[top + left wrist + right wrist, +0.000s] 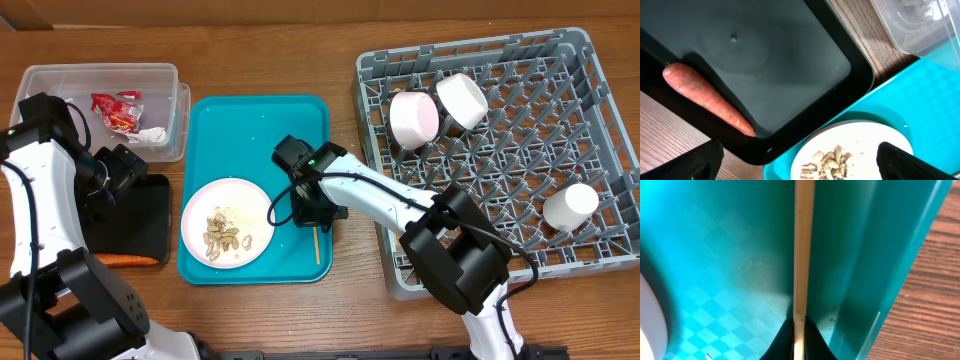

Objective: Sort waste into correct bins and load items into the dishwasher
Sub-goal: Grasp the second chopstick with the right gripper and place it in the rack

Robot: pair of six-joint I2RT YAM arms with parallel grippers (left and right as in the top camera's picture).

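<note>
My right gripper (315, 218) is low over the teal tray (262, 120), shut on a thin wooden stick (317, 245); the right wrist view shows the stick (803, 255) pinched between the black fingers (799, 342), running along the tray's right wall. A white plate (225, 196) holding peanut shells (225, 236) sits at the tray's front left. My left gripper (799, 162) is open and empty, above the black tray (765, 55), where a carrot (705, 97) lies. The grey dishwasher rack (600, 140) holds a pink cup (414, 118) and two white cups (462, 98).
A clear plastic bin (60, 80) at the back left holds red wrappers (117, 110) and white scrap (150, 135). The black tray (135, 225) lies left of the teal tray, with the carrot (128, 261) at its front edge. A third cup (570, 205) stands in the rack's right side.
</note>
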